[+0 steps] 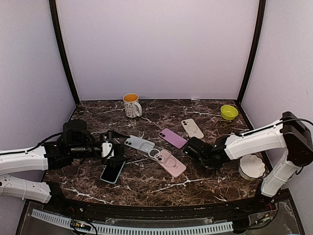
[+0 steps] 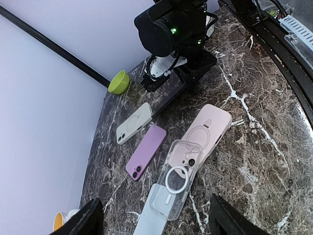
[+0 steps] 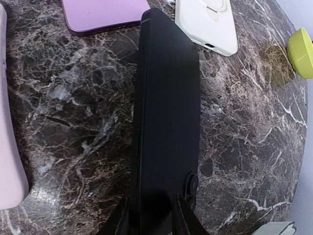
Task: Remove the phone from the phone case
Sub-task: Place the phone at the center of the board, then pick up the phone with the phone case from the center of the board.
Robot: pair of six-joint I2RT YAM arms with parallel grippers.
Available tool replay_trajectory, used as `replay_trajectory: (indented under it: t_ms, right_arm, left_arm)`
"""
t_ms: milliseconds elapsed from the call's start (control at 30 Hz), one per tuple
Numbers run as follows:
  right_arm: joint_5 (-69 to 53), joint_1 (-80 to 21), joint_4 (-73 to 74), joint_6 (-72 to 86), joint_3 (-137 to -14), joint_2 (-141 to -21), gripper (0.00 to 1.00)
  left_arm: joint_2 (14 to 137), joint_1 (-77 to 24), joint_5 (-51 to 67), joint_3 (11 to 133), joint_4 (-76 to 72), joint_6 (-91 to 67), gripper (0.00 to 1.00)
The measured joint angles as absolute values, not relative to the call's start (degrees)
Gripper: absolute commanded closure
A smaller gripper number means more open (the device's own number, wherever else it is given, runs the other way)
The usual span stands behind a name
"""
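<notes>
My right gripper [image 3: 151,223] has a finger on each side of the near end of a black phone [image 3: 166,107]. The phone is tilted on its long edge, with side buttons and camera lenses showing. Whether the fingers still press it does not show. From above, that gripper [image 1: 198,149] is right of centre. My left gripper [image 2: 156,220] is open with nothing in it, hovering over a grey-blue phone back [image 2: 149,220] that a clear case [image 2: 177,178] partly covers. The clear case also overlaps a pink case [image 2: 210,125]. A light-blue phone [image 1: 113,171] lies screen up just in front of the left gripper [image 1: 111,152].
A purple phone back [image 1: 172,138] and a cream case [image 1: 192,128] lie behind the middle. A white mug [image 1: 131,104] stands at the back, a green bowl [image 1: 228,112] at the back right, a white dish [image 1: 252,165] beside the right arm.
</notes>
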State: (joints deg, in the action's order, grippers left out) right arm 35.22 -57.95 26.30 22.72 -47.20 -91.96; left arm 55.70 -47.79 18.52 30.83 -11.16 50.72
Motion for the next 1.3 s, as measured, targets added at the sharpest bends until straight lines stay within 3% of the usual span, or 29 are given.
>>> replay_trajectory:
  t_ms: [367,633,733,1033,1300]
  right_arm:
    - [29.65,-57.93,24.53,23.38,-46.87,-83.59,0.37]
    - [29.78,-57.93,20.60,23.59,-46.87,-77.45,0.15]
    - [29.91,-57.93,18.57,23.51,-47.27,-76.99,0.13]
    - [29.12,-57.93,14.72,24.18,-51.05,-79.00,0.08]
    - [26.26,-57.87,14.17,25.52,-54.54,-83.44,0.02]
  left_arm:
    - [57.06,-47.79,15.94,31.09,-11.75,49.60,0.24]
    - [62.37,-47.79,7.60,37.17,-9.74,39.97,0.25]
    - [63.11,-47.79,3.38,40.66,-6.81,34.68,0.24]
    - [64.23,-47.77,-8.36,51.99,11.07,12.93,0.02]
    - [66.87,-47.79,-10.79,56.21,26.11,-7.09,0.01]
